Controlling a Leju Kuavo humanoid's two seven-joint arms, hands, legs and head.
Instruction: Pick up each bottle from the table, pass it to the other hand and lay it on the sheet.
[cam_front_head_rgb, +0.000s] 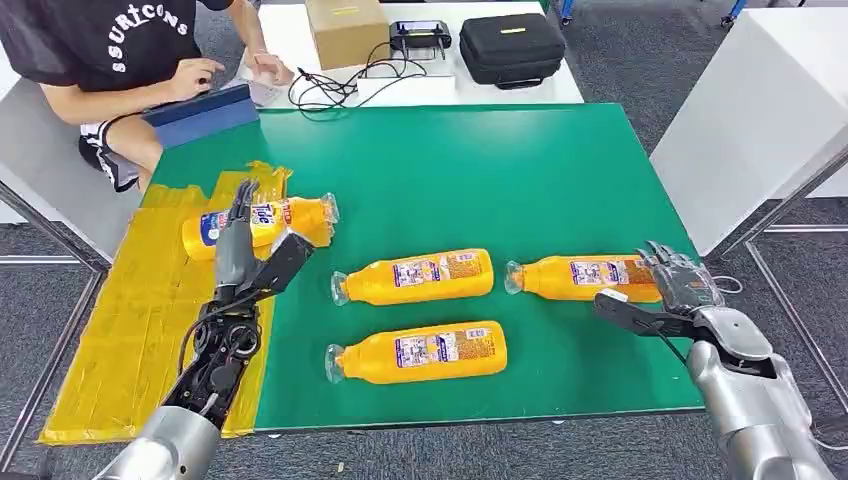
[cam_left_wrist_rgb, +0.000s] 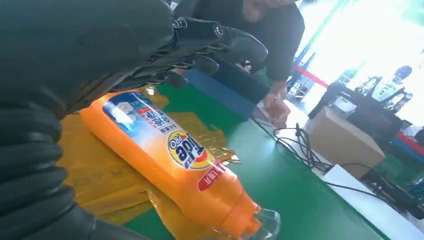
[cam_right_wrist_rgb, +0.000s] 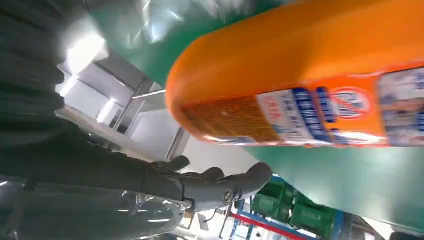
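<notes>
1. You see four orange Tide bottles: one (cam_front_head_rgb: 255, 222) lies on the yellow sheet (cam_front_head_rgb: 150, 330), three on the green table (cam_front_head_rgb: 500, 180) — middle (cam_front_head_rgb: 415, 276), front (cam_front_head_rgb: 420, 352), right (cam_front_head_rgb: 585, 276).
2. Your left hand (cam_front_head_rgb: 245, 250) hovers above the sheet bottle, fingers spread, holding nothing.
3. Your right hand (cam_front_head_rgb: 670, 285) sits at the right bottle's base, fingers apart, no grip.
4. A person (cam_front_head_rgb: 110, 50) sits beyond the table's far left corner.
</notes>
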